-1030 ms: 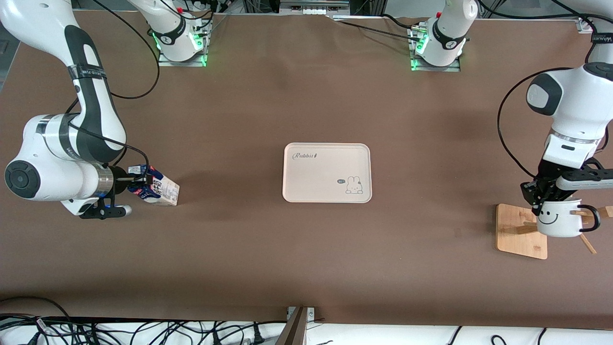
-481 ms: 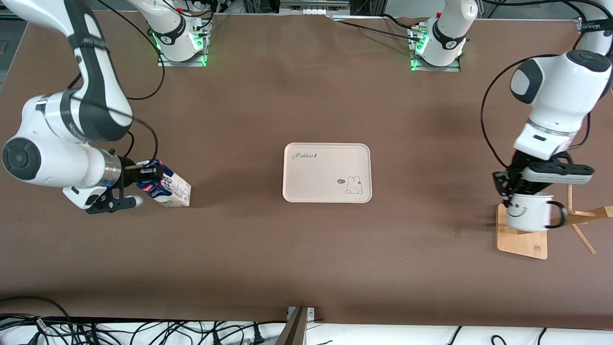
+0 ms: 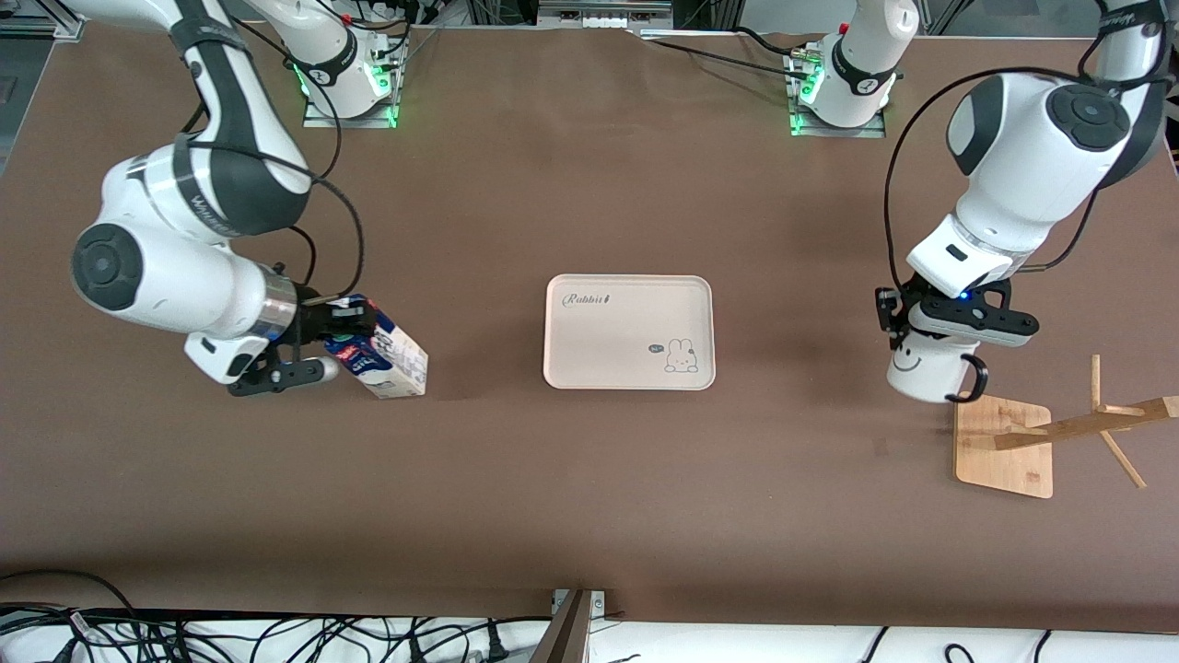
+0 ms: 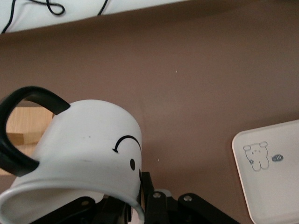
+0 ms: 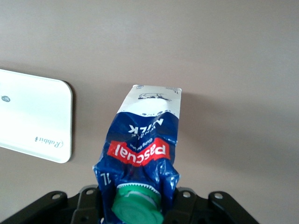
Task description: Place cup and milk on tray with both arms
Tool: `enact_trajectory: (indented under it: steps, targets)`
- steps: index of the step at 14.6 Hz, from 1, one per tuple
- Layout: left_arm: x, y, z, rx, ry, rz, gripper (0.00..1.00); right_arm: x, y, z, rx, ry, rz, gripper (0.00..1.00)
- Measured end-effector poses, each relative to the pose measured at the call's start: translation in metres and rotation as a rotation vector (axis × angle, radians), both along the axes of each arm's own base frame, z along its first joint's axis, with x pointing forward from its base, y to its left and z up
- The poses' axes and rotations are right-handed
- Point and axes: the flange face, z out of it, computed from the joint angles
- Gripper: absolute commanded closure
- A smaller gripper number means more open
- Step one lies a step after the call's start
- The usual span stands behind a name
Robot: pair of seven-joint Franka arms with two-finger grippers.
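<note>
The cream tray (image 3: 629, 332) with "Rabbit" lettering lies at the table's middle; its corners show in the left wrist view (image 4: 275, 177) and the right wrist view (image 5: 32, 116). My right gripper (image 3: 345, 331) grips the blue top of the milk carton (image 3: 391, 361), held tilted over the table toward the right arm's end; the green cap (image 5: 138, 205) sits between its fingers. My left gripper (image 3: 907, 322) is shut on the rim of the white smiley cup (image 3: 924, 370), held over the table beside the wooden rack; the cup (image 4: 88, 158) fills the lower left of the left wrist view.
A wooden rack base (image 3: 1004, 444) with slanted pegs (image 3: 1078, 425) stands at the left arm's end of the table, nearer the front camera than the cup. Cables lie along the table's front edge (image 3: 276, 635).
My right gripper has carried the milk toward the tray. My left gripper has lifted the cup off the rack peg and moved it toward the tray.
</note>
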Motion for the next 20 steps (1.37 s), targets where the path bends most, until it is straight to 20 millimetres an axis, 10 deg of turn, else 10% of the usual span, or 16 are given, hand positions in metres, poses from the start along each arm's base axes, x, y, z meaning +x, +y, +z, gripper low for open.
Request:
enact_trajectory:
  steps: [4,15,20]
  targets:
    - [-0.007,-0.010,0.014,0.019,0.113,-0.020,1.00,-0.004,0.017,-0.001,-0.003,0.003,-0.029,0.60]
    - [-0.010,-0.010,0.007,0.032,0.224,0.008,1.00,-0.079,0.202,-0.028,-0.028,0.016,-0.037,0.60]
    - [-0.008,-0.010,0.004,0.031,0.231,0.012,1.00,-0.088,0.233,-0.059,-0.034,0.048,0.036,0.62]
